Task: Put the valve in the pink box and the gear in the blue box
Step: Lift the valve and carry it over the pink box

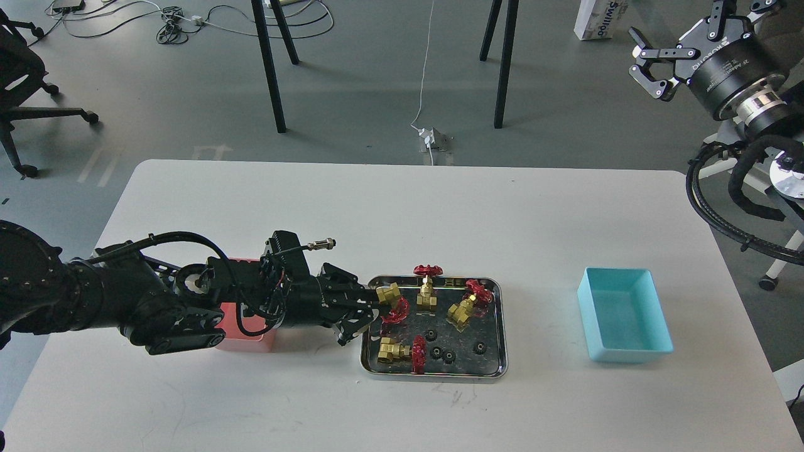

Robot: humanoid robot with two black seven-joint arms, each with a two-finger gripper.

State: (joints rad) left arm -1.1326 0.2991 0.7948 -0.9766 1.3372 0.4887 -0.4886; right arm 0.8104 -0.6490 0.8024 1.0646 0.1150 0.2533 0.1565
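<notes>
My left gripper (372, 309) is shut on a brass valve (389, 301) with a red handwheel and holds it lifted at the left edge of the steel tray (496, 351). Three more valves are in the tray: one at the front left (396, 351), one at the back (428, 292), one at the right (466, 306). Several tiny black gears (448, 356) lie in the tray's front half. The pink box (242, 336) is mostly hidden behind my left arm. The blue box (622, 323) stands empty at the right. My right gripper (650, 59) is open, high off the table at the upper right.
The white table (402, 207) carries only the tray and the two boxes. Beyond its far edge are black stand legs, cables and a power strip on the floor. An office chair is at the far left.
</notes>
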